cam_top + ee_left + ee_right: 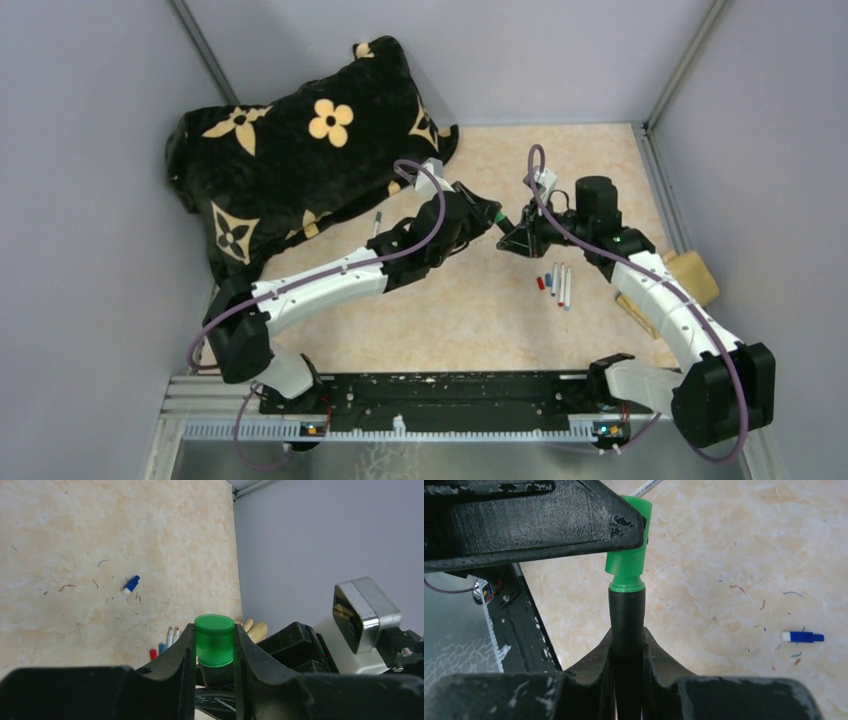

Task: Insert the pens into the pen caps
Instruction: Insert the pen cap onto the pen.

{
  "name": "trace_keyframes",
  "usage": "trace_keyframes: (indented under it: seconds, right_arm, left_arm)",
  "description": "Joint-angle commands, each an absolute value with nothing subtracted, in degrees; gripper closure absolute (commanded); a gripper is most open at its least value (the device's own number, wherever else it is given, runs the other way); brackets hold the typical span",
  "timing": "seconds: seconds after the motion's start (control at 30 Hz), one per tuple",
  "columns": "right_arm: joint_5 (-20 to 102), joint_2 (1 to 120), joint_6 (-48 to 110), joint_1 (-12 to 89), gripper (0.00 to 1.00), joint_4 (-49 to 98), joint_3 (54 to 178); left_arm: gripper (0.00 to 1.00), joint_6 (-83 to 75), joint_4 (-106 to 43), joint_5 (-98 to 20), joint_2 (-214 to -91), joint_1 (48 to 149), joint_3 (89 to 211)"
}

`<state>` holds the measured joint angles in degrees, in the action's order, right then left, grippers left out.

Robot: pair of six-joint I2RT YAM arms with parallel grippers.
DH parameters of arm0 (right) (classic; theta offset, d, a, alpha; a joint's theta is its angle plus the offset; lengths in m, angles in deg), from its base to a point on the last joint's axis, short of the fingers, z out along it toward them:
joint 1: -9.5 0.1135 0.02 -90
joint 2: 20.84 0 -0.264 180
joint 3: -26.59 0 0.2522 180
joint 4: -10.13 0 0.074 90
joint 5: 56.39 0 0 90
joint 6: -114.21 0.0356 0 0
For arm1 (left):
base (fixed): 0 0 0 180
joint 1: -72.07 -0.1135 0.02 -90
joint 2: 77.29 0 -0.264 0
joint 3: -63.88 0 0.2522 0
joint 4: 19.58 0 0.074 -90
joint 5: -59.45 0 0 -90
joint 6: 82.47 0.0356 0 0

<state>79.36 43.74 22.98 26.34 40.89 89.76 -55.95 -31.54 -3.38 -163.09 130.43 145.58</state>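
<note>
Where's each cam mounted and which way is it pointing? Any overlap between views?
Top: above and behind the robot, looking down on the table; both arms show whole.
Left wrist: looks out along the left hand, shut on the green cap; its two fingers show.
Right wrist: looks out along the right hand, shut on the black pen; its two fingers show.
Shared: both wrist views catch the green cap and a blue stub on the table.

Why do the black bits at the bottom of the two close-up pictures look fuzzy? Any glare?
Left wrist view: left fingers soft near the lens, green cap crisp, metal block catches a glint. Right wrist view: right fingers soft, black pen sharp. Top view: even light, faint shadows.
</note>
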Motion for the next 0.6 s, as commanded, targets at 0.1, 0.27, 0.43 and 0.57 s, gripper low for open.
trace_keyframes:
  seconds: [0.1,0.27,0.43,0.57]
  right_arm:
    - [77.49,43.76,23.77,27.5,1.0,38.02,91.72]
    - [75.04,44.0,28.41,27.56,1.0,35.81,91.64]
    - [78.5,44.29,34.35,27.51,1.0,30.31,90.3]
    - [81.22,44.39,36.85,27.1,1.0,26.98,89.22]
  left_arm:
    - [1.0,-58.11,-36.78,-4.35,-165.82,131.86,149.73]
    - [1.0,-57.79,-38.68,-3.3,-167.58,133.43,151.98]
    - [0.96,-57.25,-40.29,-3.22,-169.82,134.96,154.5]
    - [0.81,-56.6,-40.37,-3.4,-170.29,135.81,154.75]
